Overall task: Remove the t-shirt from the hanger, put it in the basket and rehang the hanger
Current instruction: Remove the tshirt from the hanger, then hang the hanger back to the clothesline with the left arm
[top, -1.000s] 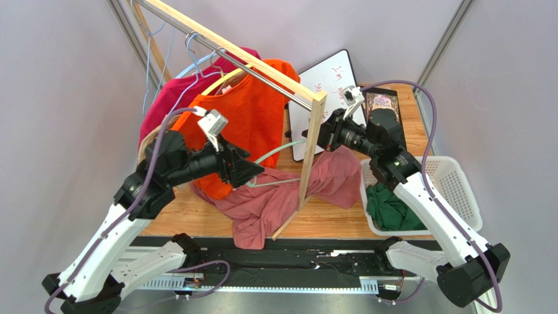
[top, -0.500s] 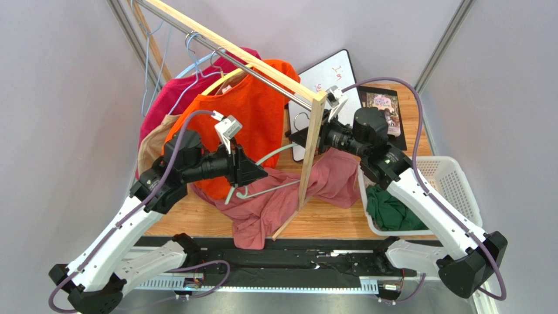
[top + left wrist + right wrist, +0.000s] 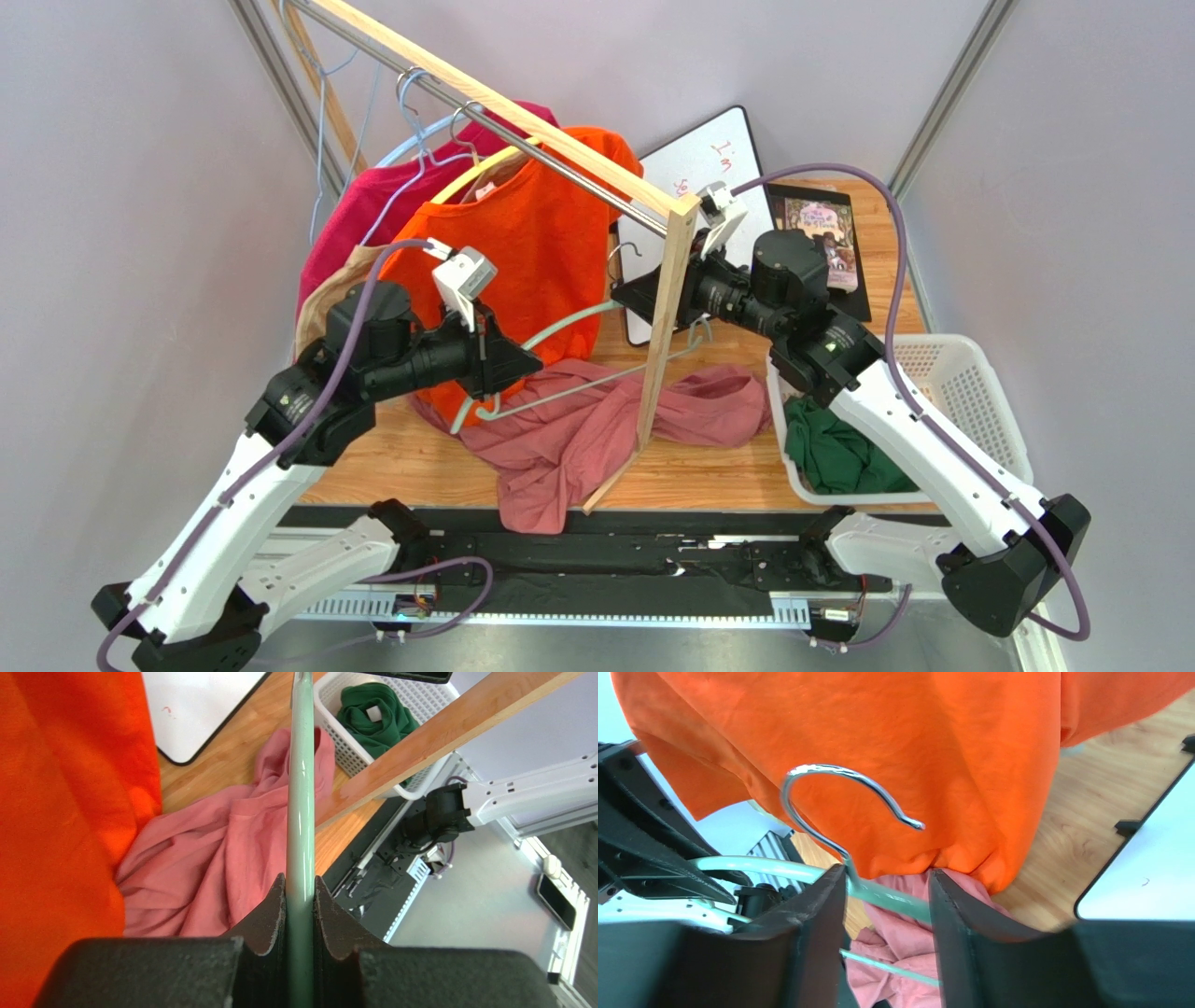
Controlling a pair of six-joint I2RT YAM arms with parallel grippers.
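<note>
The pale green hanger (image 3: 567,331) hangs in the air between both arms, free of cloth; its metal hook (image 3: 829,784) curls up in the right wrist view. My left gripper (image 3: 300,889) is shut on one arm of the hanger (image 3: 302,798). My right gripper (image 3: 887,882) stands open, its jaws on either side of the hanger's neck (image 3: 896,901) just below the hook. The pink t-shirt (image 3: 589,434) lies crumpled on the wooden table under the hanger, draped round the foot of the rack's post; it also shows below my left gripper as the t-shirt (image 3: 217,861).
A wooden rack post (image 3: 666,329) stands between the arms, its rail (image 3: 477,105) running to the back left. An orange shirt (image 3: 540,266) and a magenta shirt (image 3: 372,210) hang from the rail. A whiteboard (image 3: 709,175) leans behind. A white basket (image 3: 968,399) holds a green garment (image 3: 835,448).
My left gripper has shut on the hanger's arm. My right gripper has moved left to the hanger's neck and opened. The raised right part of the pink t-shirt has sunk to the table.
</note>
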